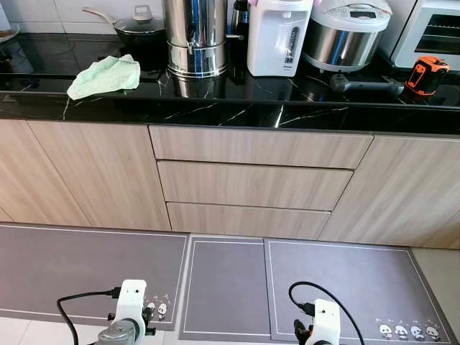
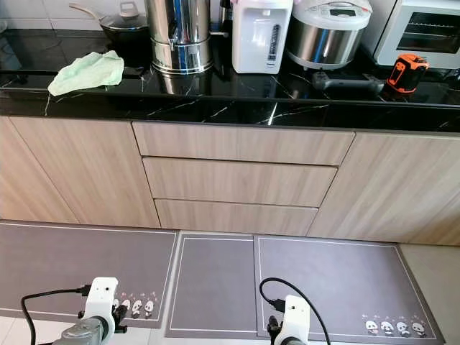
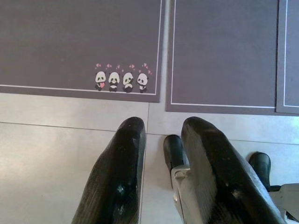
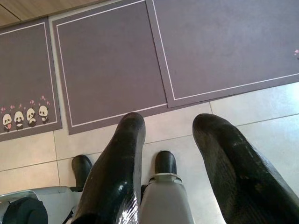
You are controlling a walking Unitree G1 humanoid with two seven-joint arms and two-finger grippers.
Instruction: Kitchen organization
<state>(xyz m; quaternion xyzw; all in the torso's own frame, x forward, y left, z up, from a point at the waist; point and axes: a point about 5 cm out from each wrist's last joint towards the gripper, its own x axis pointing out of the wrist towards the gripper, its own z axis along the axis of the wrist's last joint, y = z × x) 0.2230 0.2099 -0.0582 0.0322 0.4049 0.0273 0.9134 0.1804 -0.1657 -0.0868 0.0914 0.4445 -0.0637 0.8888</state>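
Both arms hanging idle, left gripper (image 3: 161, 140) and right gripper (image 4: 168, 133) parted, toaster oven (image 1: 437, 29) cropped.

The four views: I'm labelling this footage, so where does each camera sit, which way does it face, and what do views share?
Left eye view: head camera facing forward and down at the glossy black marble counter and pale wood drawers; both wrists at the bottom edge.
Right eye view: the other eye of that camera, same scene.
Left wrist view: looks down along the open left gripper at the grey panda-print floor mat.
Right wrist view: down along the open right gripper.
Shared: the mats appear in all four views.
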